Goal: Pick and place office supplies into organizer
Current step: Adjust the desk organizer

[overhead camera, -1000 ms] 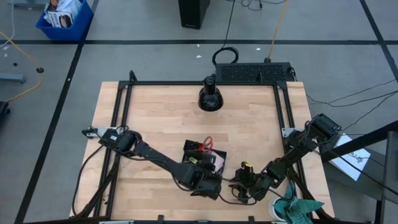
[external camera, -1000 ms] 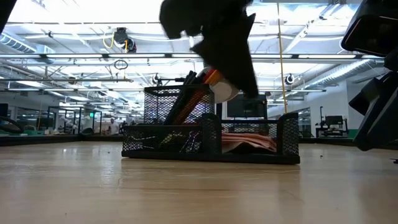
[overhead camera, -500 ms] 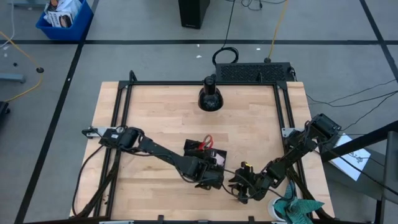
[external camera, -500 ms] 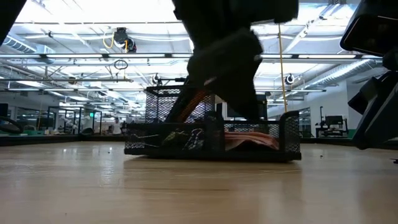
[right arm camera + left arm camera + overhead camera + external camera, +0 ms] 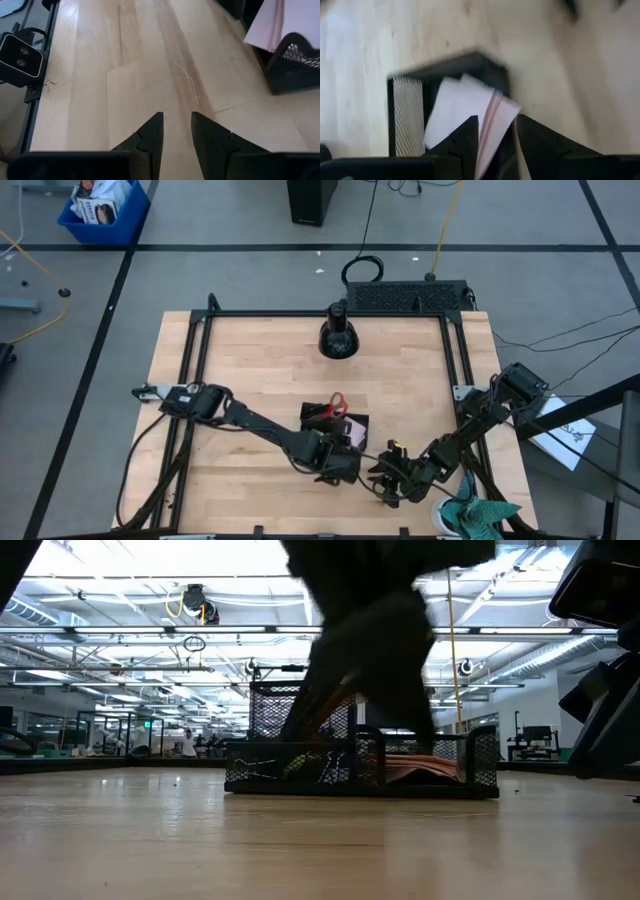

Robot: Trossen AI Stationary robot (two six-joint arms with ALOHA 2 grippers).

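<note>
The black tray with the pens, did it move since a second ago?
Yes. The organizer slid a little toward the right arm's side, as the left gripper moved that way beside it. The pink sticky-note pad lies in it. The right gripper stayed put, open over bare table.

Black mesh organizer [image 5: 360,755], pink sticky-note pad [image 5: 470,117], red-handled scissors [image 5: 336,401], teal-green cloth [image 5: 478,516]

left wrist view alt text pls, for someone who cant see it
Seen past the left gripper, whose two dark fingers stand apart with a gap between them, a pink sticky-note pad lies tilted in a compartment of the black mesh organizer. One corner of the pad sticks out over the organizer's wall. Pale wooden table fills the rest of the view.
</note>
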